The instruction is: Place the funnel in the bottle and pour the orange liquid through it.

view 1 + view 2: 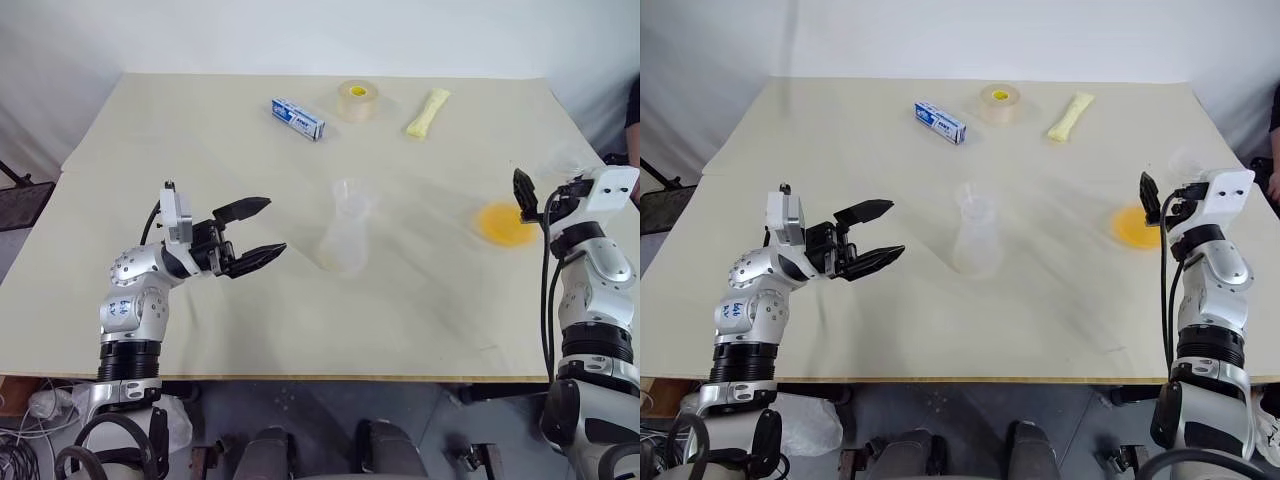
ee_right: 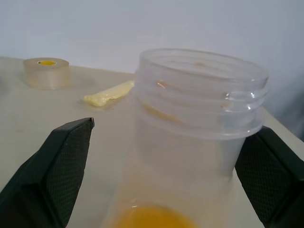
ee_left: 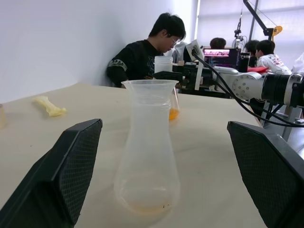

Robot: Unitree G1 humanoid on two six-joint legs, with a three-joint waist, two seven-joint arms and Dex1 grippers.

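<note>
While clear and conical, bottle (image 1: 345,237) stands on matte beige table (image 1: 200,150).

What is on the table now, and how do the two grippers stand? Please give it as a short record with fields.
bottle: upright, table centre
funnel: cannot tell it apart from the bottle's mouth
orange liquid: in a clear jar, table's right side
left gripper: open, pointing at the bottle, apart from it
right gripper: open, one finger on each side of the jar
far side: blue box, tape roll, yellow wrapped stick
</note>
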